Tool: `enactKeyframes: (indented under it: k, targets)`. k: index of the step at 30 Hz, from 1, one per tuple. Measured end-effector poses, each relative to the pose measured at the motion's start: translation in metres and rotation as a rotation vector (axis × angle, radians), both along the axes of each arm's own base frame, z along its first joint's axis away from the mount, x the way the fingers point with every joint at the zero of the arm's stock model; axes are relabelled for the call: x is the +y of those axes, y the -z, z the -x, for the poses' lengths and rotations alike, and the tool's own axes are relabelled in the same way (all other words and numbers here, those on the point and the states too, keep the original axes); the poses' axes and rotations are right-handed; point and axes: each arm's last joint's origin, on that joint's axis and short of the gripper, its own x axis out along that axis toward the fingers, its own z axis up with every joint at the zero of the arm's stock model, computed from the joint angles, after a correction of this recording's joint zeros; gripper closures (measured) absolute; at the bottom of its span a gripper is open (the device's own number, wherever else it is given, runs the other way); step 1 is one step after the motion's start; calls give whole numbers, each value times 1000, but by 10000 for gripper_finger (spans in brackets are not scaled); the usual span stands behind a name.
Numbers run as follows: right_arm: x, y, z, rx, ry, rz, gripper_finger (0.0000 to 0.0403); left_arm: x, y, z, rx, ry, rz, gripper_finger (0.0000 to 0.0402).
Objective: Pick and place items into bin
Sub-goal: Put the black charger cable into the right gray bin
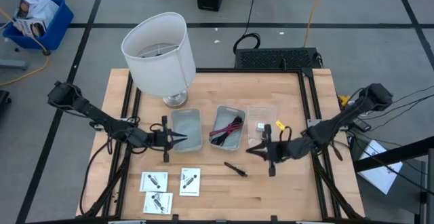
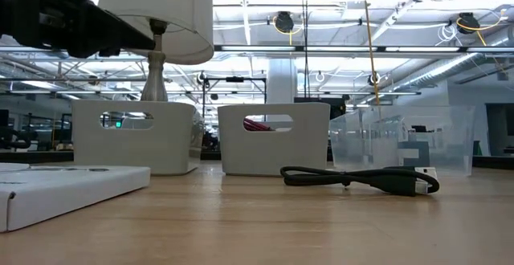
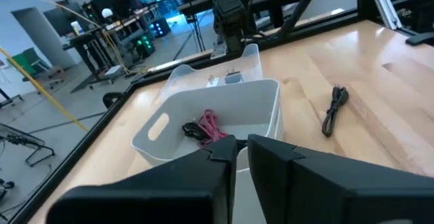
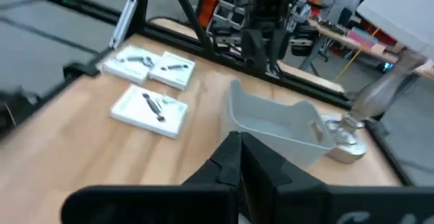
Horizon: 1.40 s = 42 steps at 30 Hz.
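Note:
Three white square packets [image 1: 154, 181] [image 1: 190, 181] [image 1: 158, 202] lie flat on the table's near left; they show in the right wrist view [image 4: 146, 108] too. A thin black cable [image 1: 236, 169] [image 2: 361, 178] lies on the wood in front of the bins. Magenta and black cables [image 1: 226, 130] [image 3: 203, 125] rest inside the middle grey bin [image 1: 234, 112]. My left gripper [image 1: 182, 138] [image 3: 241, 149] hangs slightly open above the left grey bin [image 1: 190, 119], touching nothing. My right gripper [image 1: 252, 149] [image 4: 237, 142] hovers shut by the clear bin's [image 1: 271, 112] near edge.
A big white lampshade [image 1: 159, 51] on a metal base [image 4: 346, 146] stands at the table's far left, behind the left bin. A small white item [image 1: 260, 124] sits in the clear bin. Bare wood lies between the packets and the black cable. Black frame rails border the table.

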Motion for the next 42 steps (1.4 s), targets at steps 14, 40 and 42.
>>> enactKeyframes:
  k: [14, 40, 42]
  targets:
    - [32, 38, -24, 230, 69, -213, 194, -1, -9, -1, -83, 9, -36, 370]
    - [51, 135, -72, 551, 223, -342, 157, -1, -11, -1, -114, -1, 89, 373]
    - [51, 140, -72, 564, 233, -342, 157, -1, -11, -1, -114, -3, 110, 365]
